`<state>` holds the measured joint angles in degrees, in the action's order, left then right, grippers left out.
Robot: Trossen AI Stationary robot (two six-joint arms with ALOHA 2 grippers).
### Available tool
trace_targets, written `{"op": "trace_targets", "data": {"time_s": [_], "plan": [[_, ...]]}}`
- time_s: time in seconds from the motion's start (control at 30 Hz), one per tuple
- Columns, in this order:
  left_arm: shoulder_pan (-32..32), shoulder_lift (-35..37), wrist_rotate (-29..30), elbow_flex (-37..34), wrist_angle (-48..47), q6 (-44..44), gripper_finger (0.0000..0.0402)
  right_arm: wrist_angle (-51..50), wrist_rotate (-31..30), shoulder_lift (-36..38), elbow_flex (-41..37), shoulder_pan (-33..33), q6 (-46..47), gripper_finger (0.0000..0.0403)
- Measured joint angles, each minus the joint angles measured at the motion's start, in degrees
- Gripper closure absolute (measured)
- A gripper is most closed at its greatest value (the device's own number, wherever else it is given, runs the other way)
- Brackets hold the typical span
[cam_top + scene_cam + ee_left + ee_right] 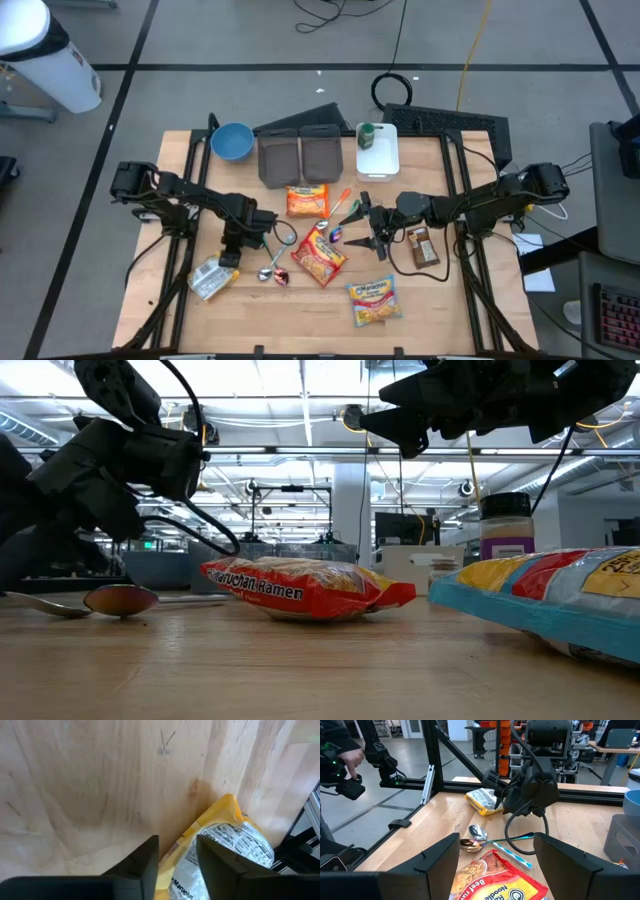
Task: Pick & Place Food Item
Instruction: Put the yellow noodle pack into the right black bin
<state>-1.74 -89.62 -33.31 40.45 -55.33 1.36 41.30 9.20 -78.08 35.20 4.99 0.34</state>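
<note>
Wood-topped desk (180, 160) on a grey floor, seen from above: left gripper (229, 259) sits w/ its fingers aimed down at the silver-and-yellow noodle packet (207, 279), which lies just beyond the tips, toward the desk's near-left corner. Right gripper (372, 232) hangs mid-desk, well apart from that packet, so left arm is clearly the nearer one. Red ramen packet (319, 257) lies between the two arms.

Low view: warehouse-like room behind; both arms hang above the desk, the silver packet not visible here.

Left wrist view: bare wood fills most of it. Fingers (145, 862) stand partly open w/ a narrow gap, nothing pinched yet; the packet's yellow edge runs into that gap, body of the packet lying to one side of the far finger. Long axis looks slanted across the finger line, not square to it.

Right wrist view: fingers (440, 857) spread wide, empty, red packet below them; left arm and silver packet show far off.
</note>
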Motion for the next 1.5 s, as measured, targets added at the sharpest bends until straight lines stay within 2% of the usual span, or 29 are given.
{"op": "trace_targets", "data": {"time_s": [0.13,0.23,0.4,0.67,1.0,1.5], "plan": [[0.0,0.0,0.34,0.0,-0.02,-0.45,0.0305,0.0,-0.01,0.0,0.0,0.0,0.0,0.0151],[-0.01,0.0,1.22,0.0,-0.03,-1.06,0.0312,0.0,0.01,0.0,-0.01,0.0,0.01,0.0151],[-0.26,0.0,3.13,0.0,-0.04,-1.85,0.0313,-0.08,0.01,0.0,0.0,0.0,0.0,0.0151],[-0.26,0.0,2.29,0.0,-0.34,-2.65,0.0313,-0.04,-0.05,0.0,-0.5,0.0,0.02,0.0151],[-0.26,0.0,1.81,0.0,-1.55,-0.9,0.0313,4.86,-0.3,0.0,-3.85,0.0,0.48,0.0151],[-0.26,-6.73,-1.98,0.11,-1.7,1.18,0.0314,5.64,-0.41,0.0,-4.13,-0.04,0.48,0.0151]]}}
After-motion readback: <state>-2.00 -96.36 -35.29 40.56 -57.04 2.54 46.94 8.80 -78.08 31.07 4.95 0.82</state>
